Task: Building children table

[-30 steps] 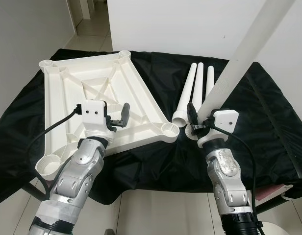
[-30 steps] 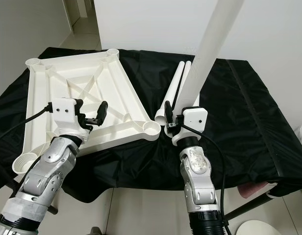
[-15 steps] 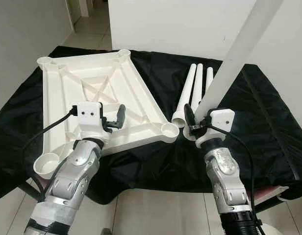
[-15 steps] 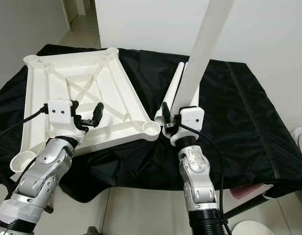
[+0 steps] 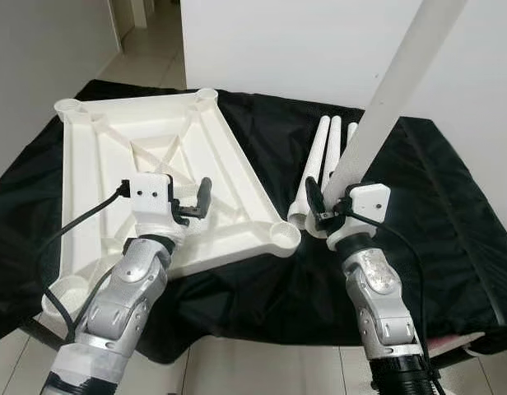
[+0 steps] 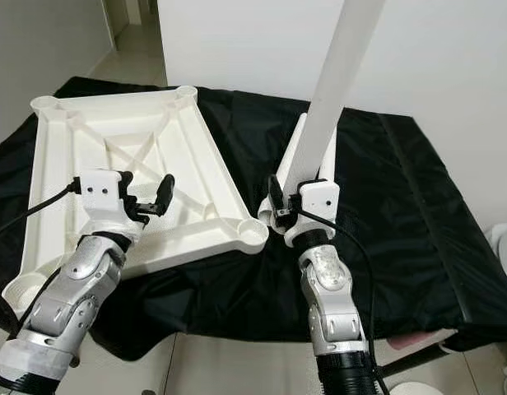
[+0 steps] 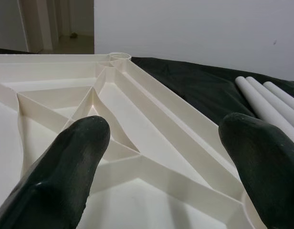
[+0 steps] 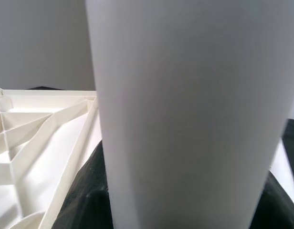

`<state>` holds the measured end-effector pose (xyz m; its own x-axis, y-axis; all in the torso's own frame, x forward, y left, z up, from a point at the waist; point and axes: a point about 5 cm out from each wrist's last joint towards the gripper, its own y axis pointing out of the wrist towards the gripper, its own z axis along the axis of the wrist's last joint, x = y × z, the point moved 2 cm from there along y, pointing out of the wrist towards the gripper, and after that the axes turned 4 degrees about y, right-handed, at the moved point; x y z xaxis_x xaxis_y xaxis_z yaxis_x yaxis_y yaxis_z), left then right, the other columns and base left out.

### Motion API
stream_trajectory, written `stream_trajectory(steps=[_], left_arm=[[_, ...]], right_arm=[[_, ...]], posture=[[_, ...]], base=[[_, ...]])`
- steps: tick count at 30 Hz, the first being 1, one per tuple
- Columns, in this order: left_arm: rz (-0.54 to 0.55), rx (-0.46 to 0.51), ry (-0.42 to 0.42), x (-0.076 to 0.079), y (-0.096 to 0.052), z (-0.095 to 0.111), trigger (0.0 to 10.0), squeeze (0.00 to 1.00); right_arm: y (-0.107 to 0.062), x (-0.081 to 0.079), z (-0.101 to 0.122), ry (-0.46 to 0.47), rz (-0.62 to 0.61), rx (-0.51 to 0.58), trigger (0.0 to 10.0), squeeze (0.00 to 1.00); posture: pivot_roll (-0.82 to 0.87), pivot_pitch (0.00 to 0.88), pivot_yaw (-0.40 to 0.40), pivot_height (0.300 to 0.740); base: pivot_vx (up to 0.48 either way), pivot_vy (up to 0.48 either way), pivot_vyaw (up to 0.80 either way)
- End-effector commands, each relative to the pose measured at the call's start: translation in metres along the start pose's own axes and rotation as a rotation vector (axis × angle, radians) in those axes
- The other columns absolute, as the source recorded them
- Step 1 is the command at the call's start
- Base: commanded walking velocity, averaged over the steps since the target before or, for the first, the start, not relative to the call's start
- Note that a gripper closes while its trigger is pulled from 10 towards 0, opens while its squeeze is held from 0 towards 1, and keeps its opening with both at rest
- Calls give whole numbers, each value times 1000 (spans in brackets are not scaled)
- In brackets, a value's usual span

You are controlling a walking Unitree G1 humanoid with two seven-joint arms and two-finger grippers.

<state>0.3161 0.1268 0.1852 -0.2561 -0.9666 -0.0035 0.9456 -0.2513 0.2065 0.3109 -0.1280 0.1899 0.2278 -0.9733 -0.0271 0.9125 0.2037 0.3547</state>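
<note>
The white tabletop (image 5: 155, 177) lies upside down, ribs up, on the black-draped bench (image 5: 451, 214). The left gripper (image 7: 166, 157) hovers over its near edge with fingers spread wide and nothing between them. The right gripper (image 5: 323, 206) is clamped on a white table leg (image 5: 385, 107), held upright and tilted, beside three spare legs (image 5: 327, 152) lying on the cloth.

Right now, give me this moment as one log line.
right gripper: shut on table leg, upright | left gripper: open over tabletop | spare legs: on black cloth
</note>
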Motion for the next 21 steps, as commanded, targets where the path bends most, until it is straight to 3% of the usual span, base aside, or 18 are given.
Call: stream_trajectory(steps=[1,6,21], left_arm=[[-133,7,4,8,-1,0,10000,0],[-131,7,2,8,-1,1,10000,0],[-140,23,-24,10,-3,4,10000,0]], right_arm=[[2,0,-1,-3,7,-8,10000,0],[1,0,-1,-5,10,-9,10000,0],[0,-2,-3,-9,22,-18,10000,0]], posture=[[88,59,-66,740],[87,59,-68,740],[88,64,-66,740]], base=[[255,0,0],[256,0,0],[0,0,0]])
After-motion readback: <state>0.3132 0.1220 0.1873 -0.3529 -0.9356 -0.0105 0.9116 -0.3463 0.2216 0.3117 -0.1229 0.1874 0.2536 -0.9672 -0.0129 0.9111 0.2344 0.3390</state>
